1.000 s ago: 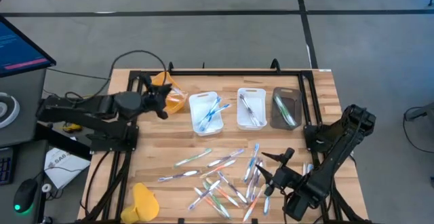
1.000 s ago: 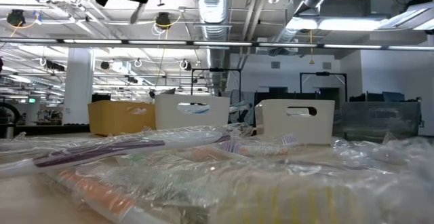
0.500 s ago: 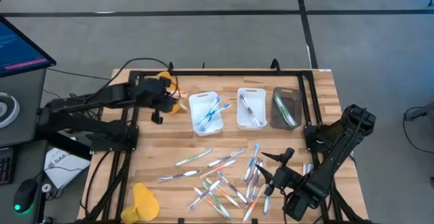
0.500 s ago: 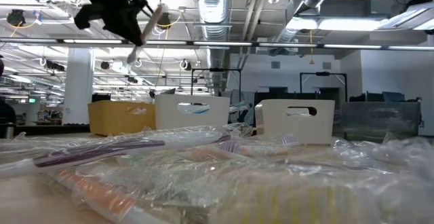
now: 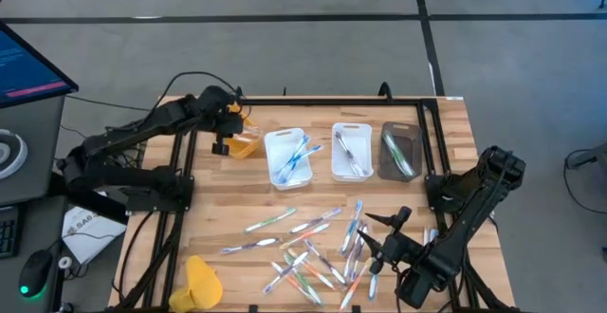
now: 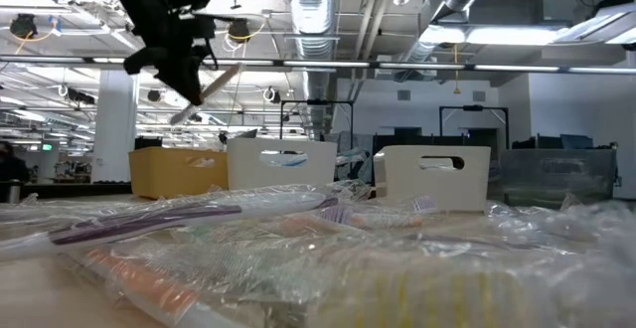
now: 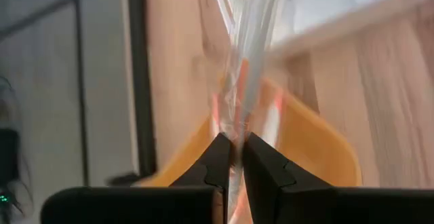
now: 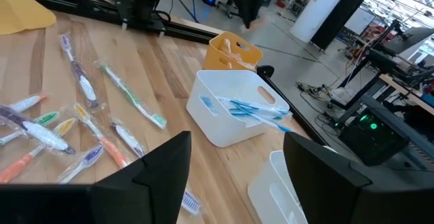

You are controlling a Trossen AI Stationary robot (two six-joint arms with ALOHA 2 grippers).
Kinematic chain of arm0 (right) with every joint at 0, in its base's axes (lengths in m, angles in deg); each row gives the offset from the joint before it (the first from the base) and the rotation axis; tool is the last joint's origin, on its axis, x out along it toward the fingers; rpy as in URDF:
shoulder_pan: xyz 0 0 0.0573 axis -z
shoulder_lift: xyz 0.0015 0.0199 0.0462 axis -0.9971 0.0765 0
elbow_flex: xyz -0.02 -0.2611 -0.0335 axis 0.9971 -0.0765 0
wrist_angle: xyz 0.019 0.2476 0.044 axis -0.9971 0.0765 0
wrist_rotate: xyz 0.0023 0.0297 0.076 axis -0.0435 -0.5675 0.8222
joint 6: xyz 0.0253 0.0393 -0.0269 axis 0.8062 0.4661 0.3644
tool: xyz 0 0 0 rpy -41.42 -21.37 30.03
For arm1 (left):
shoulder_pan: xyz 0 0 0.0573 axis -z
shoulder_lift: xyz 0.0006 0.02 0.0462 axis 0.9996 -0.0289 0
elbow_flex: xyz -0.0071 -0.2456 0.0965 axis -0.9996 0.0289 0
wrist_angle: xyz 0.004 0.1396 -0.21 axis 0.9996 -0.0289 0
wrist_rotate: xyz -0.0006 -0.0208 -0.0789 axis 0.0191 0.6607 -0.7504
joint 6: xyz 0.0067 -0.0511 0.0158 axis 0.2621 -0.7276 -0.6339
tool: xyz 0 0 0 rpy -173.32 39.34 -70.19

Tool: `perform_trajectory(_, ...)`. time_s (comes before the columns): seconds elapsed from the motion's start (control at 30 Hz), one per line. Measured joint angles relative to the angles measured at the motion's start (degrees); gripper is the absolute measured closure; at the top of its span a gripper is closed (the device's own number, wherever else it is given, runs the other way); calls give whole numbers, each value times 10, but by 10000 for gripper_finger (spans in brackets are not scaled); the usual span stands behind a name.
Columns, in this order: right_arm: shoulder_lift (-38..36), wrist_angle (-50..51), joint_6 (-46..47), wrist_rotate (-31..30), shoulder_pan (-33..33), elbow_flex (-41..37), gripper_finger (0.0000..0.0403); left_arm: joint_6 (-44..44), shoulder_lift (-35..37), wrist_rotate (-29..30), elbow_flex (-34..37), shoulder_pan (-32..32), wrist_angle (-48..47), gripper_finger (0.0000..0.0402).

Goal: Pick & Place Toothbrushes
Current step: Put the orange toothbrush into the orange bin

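Many wrapped toothbrushes (image 5: 313, 248) lie loose on the wooden table's near middle; a few more lie in the two white trays (image 5: 287, 156) (image 5: 352, 150) and the dark tray (image 5: 399, 150). My left gripper (image 5: 228, 135) hangs over the yellow tray (image 5: 248, 145) at the far left. It is shut on a clear-wrapped toothbrush with orange accents (image 6: 207, 91). My right gripper (image 5: 377, 242) waits open above the pile's right side, nothing between its fingers (image 8: 234, 176). My left gripper pinches the orange toothbrush's clear wrapper (image 7: 235, 130) between its two fingertips. The fingers slant down from the table's left. The toothbrush runs on past the fingertips, roughly along them. It hangs tilted, clear of the yellow tray (image 7: 319, 149) below.
A black frame rail (image 5: 303, 101) runs round the table's far and side edges. A yellow object (image 5: 201, 283) lies at the near left corner. Bare wood (image 5: 213, 194) lies between the trays and the pile, toward the left edge.
My left arm has swung toward the far edge. Its gripper has tipped downward and sunk toward the yellow tray, still shut on the orange toothbrush, which has come lower and hangs slanted.
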Motion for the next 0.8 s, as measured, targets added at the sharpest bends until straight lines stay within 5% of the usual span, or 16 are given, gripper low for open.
perform_trajectory(0.8,0,-2,5,26,-1,0,173,-31,-146,36,36,-82,9,349)
